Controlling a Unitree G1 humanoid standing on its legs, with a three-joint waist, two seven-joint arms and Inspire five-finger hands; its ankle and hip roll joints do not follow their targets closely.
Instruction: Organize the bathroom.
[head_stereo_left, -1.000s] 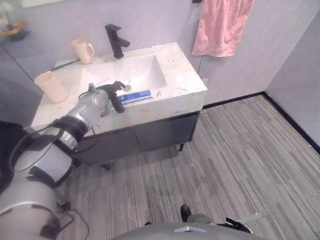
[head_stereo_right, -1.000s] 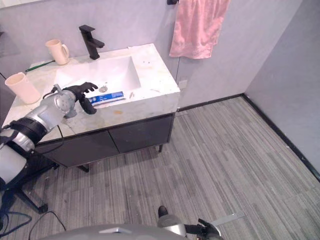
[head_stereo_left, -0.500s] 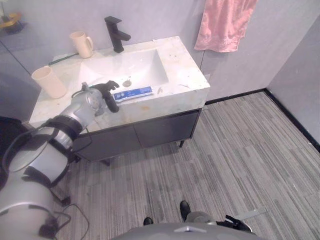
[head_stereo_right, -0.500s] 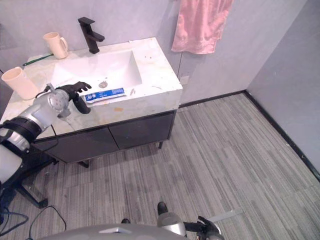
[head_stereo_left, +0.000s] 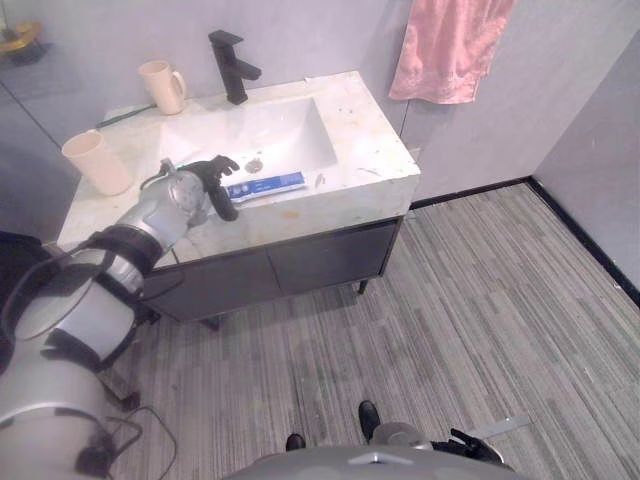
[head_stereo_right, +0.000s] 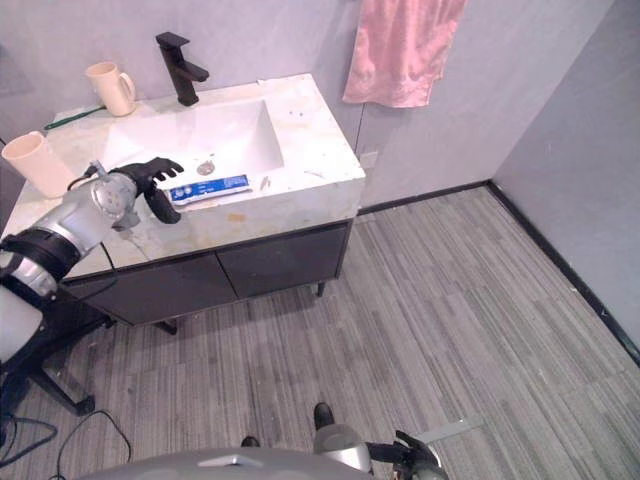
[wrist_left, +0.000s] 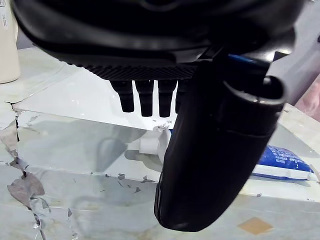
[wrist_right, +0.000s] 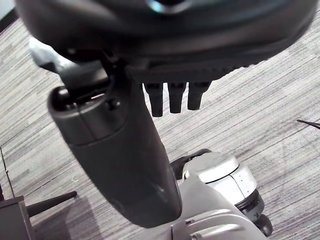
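Note:
A blue-and-white toothpaste tube (head_stereo_left: 268, 184) lies flat on the marble counter (head_stereo_left: 370, 165), along the front rim of the sink basin (head_stereo_left: 262, 132). My left hand (head_stereo_left: 215, 178) hovers at the tube's left, capped end, open with straight fingers (wrist_left: 142, 97) and its thumb (wrist_left: 210, 165) spread, nothing in it. The left wrist view has the tube (wrist_left: 282, 162) and its white cap (wrist_left: 150, 146) just past the thumb. My right hand (wrist_right: 120, 145) hangs open over the striped floor.
A peach cup (head_stereo_left: 95, 162) stands at the counter's left edge. A cream mug (head_stereo_left: 163, 85) and a green toothbrush (head_stereo_right: 65, 120) sit at the back left beside the black faucet (head_stereo_left: 232, 66). A pink towel (head_stereo_left: 450, 45) hangs on the wall to the right.
The camera tilted a second ago, shifting the whole picture. My left hand has drawn back slightly from the tube's capped end. The tube has not moved.

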